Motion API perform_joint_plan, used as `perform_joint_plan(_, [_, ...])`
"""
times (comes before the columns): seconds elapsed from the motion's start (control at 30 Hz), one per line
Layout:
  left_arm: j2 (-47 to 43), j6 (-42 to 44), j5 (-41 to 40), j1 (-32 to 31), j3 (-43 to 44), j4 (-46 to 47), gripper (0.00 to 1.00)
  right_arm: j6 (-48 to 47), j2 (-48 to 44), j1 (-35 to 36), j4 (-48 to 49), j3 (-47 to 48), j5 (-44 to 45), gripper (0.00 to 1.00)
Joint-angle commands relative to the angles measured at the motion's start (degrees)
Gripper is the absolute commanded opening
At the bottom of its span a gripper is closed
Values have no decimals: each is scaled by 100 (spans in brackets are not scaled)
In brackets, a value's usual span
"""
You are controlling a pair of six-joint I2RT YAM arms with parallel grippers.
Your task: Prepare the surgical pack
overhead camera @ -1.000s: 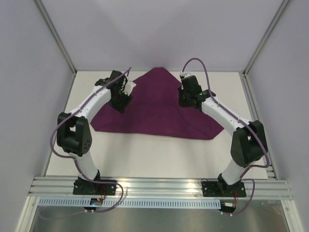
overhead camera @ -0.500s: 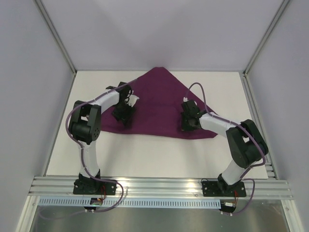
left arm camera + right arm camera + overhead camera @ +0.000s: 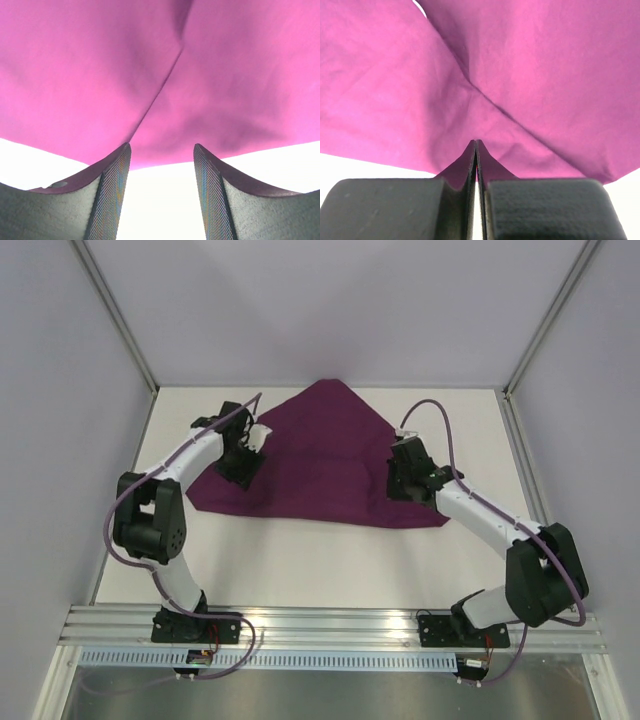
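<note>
cloth (image 3: 320, 455): dark purple, creased triangle flat on table (image 3: 330, 560) | left hand (image 3: 161, 148): wide | right hand (image 3: 477, 146): fingers pressed together

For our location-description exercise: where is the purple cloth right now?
In the top view, the purple cloth lies on the far middle of the table, between the left gripper at its left edge and the right gripper near its right corner.

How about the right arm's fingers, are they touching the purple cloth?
Not touching. The right wrist view shows the fingers shut above the purple cloth, the main crease passing to the right of their tips.
</note>
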Motion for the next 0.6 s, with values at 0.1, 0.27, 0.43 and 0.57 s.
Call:
perform_joint_plan(0.1, [-22,226,-104,202,-653,108,63,328,-168,-159,237,-839,-124,0])
perform_joint_plan(0.27, [619,121,-437,431,-566,425,61,293,244,-520,615,-1244,-291,0])
perform_joint_plan(0.43, [603,86,-289,449,-575,382,62,231,211,-758,545,-1244,-396,0])
perform_joint_plan(0.57, [104,94,45,466,-452,101,64,214,-422,-1047,230,-1034,-432,1])
